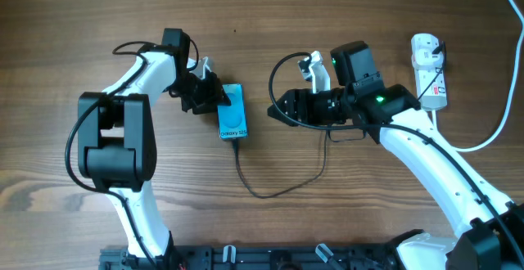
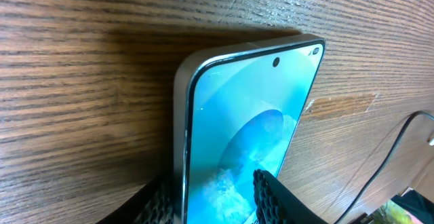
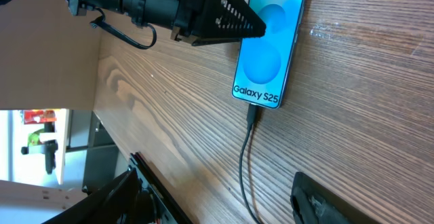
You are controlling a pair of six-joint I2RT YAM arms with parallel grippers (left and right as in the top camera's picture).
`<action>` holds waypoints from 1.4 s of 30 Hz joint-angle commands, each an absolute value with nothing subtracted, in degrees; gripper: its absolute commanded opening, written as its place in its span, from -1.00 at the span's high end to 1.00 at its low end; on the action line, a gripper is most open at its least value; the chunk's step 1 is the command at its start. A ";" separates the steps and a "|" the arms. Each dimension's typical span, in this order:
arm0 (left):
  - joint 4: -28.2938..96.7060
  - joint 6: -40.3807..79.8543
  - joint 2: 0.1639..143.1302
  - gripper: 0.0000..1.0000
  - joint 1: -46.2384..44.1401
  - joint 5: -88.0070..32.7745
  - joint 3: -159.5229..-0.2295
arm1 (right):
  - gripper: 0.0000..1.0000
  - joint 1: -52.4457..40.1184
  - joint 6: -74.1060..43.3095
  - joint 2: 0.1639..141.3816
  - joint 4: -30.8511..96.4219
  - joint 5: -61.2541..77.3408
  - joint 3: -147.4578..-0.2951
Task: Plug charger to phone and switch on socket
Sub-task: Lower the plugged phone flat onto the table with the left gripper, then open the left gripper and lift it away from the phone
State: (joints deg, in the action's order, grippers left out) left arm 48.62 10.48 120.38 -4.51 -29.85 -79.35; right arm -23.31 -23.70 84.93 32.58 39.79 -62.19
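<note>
wooden table (image 1: 327, 8): left gripper (image 1: 214, 98) lets go of slick phone (image 1: 232, 112), right gripper (image 1: 277, 109) gapes empty; i expect the light socket (image 1: 429, 74) to skid, so press straight down.

From straight above we see the whole brown wooden table (image 1: 262, 24), while our left wrist camera hugs the teal-screened rectangular phone (image 2: 251, 142) and the right wrist views it from farther back.
</note>
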 commanded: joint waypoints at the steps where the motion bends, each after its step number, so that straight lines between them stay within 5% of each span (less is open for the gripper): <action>1: 49.15 12.01 122.58 0.11 -4.01 -17.85 -77.95 | -0.46 -23.29 -22.46 85.30 32.62 38.92 -63.24; 17: 56.97 13.96 119.77 0.05 -3.95 -12.73 -85.01 | -0.46 -23.29 -21.76 85.30 32.71 38.54 -63.24; 32: 68.36 12.45 89.82 -0.16 -3.97 -5.93 -89.93 | -0.45 -23.29 -20.95 85.30 33.87 38.54 -63.24; 37: 68.66 11.99 82.39 -0.49 -3.97 -5.89 -89.93 | -0.34 -23.29 -19.68 85.30 33.89 38.52 -63.24; 42: 69.56 12.05 81.01 -1.00 -3.97 -5.89 -89.91 | 0.21 -23.27 -19.40 85.30 33.98 35.99 -63.26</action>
State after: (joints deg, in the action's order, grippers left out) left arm 69.08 12.56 81.34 -4.23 -6.66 -89.12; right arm -23.31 -20.56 84.93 33.89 38.44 -62.19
